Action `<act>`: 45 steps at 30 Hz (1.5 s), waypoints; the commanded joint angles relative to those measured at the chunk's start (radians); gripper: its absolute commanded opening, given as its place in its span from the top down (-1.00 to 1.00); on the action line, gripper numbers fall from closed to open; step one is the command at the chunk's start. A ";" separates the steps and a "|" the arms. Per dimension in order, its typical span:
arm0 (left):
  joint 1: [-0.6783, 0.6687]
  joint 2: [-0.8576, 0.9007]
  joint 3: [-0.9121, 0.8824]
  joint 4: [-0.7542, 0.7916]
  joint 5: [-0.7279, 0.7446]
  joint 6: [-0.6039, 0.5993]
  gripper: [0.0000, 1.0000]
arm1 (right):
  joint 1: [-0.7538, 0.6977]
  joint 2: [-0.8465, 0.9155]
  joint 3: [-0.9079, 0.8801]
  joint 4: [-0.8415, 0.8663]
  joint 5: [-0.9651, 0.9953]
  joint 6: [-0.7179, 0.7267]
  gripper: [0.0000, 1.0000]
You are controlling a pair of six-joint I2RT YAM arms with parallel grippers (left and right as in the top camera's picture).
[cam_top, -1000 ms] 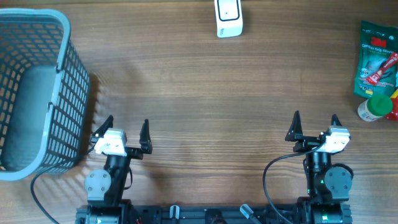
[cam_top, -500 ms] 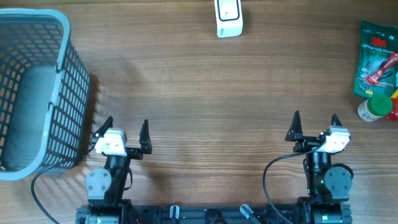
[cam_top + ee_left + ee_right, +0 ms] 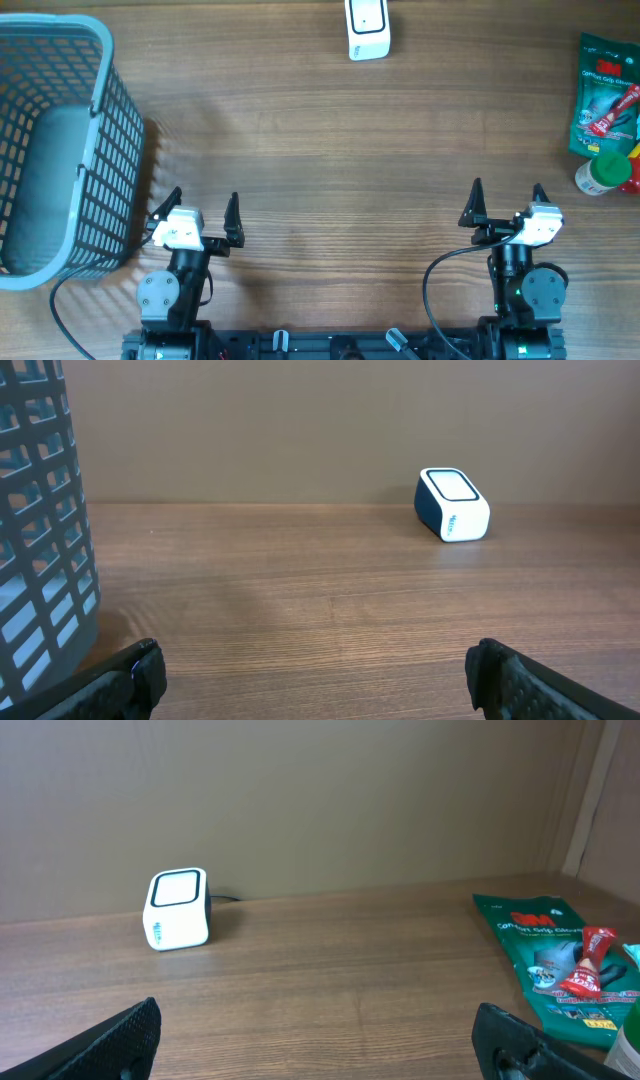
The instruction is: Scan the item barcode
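A white and dark-blue barcode scanner (image 3: 367, 28) stands at the far middle of the table, also seen as the scanner (image 3: 452, 505) and the scanner (image 3: 178, 908). At the right edge lie a green packet (image 3: 603, 95) and a small white bottle with a green cap (image 3: 602, 174); the packet (image 3: 548, 957) shows in the right wrist view. My left gripper (image 3: 204, 206) is open near the front left, nothing between its fingers. My right gripper (image 3: 507, 198) is open near the front right, likewise empty. Both are far from the scanner.
A grey-blue plastic basket (image 3: 57, 150) stands at the left, right beside my left gripper; its mesh wall (image 3: 40, 530) fills the left of the left wrist view. A black cable (image 3: 440, 275) loops by the right arm's base.
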State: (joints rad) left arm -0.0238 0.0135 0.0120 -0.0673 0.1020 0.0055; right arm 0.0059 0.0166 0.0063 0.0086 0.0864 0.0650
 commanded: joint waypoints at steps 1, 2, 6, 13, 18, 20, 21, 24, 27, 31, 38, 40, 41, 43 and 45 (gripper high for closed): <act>0.008 -0.011 -0.006 -0.004 -0.014 0.009 -1.00 | 0.002 0.000 -0.001 0.006 0.009 -0.013 -0.99; 0.008 -0.011 -0.006 -0.004 -0.014 0.009 -1.00 | 0.002 0.000 -0.001 0.006 0.009 -0.013 -1.00; 0.008 -0.011 -0.006 -0.004 -0.013 0.009 -1.00 | 0.002 0.000 -0.001 0.006 0.009 -0.013 -1.00; 0.008 -0.011 -0.006 -0.004 -0.013 0.009 -1.00 | 0.002 0.000 -0.001 0.006 0.009 -0.013 -0.99; 0.008 -0.011 -0.006 -0.004 -0.014 0.009 -1.00 | 0.002 0.000 -0.001 0.006 0.009 -0.013 -1.00; 0.008 -0.011 -0.006 -0.004 -0.013 0.009 -1.00 | 0.003 0.000 -0.001 0.006 0.009 -0.013 -0.99; 0.008 -0.011 -0.006 -0.004 -0.013 0.009 -1.00 | 0.008 0.000 -0.001 0.006 0.009 -0.013 -0.99; 0.008 -0.011 -0.006 -0.004 -0.013 0.009 -1.00 | 0.043 -0.002 -0.001 0.006 0.009 -0.013 -0.99; 0.008 -0.011 -0.006 -0.004 -0.013 0.009 -1.00 | 0.069 -0.002 -0.001 0.006 0.008 -0.013 -0.99; 0.008 -0.011 -0.006 -0.004 -0.014 0.009 -1.00 | 0.072 -0.002 -0.001 0.006 0.009 -0.013 -1.00; 0.008 -0.011 -0.006 -0.004 -0.014 0.009 -1.00 | 0.072 -0.001 -0.001 0.006 0.009 -0.013 -0.99; 0.009 -0.011 -0.006 -0.004 -0.014 0.009 -1.00 | 0.072 -0.001 -0.001 0.006 0.009 -0.013 -0.99; 0.010 -0.011 -0.006 -0.004 -0.013 0.009 -1.00 | 0.072 -0.001 -0.001 0.006 0.008 -0.013 -0.99; 0.011 -0.011 -0.006 -0.004 -0.013 0.009 -1.00 | 0.072 -0.001 -0.001 0.006 0.009 -0.013 -0.99; 0.007 -0.011 -0.006 -0.004 -0.014 0.009 -1.00 | 0.072 -0.001 -0.001 0.006 0.009 -0.013 -0.99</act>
State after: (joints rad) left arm -0.0238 0.0135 0.0120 -0.0673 0.1020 0.0055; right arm 0.0727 0.0166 0.0063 0.0082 0.0868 0.0650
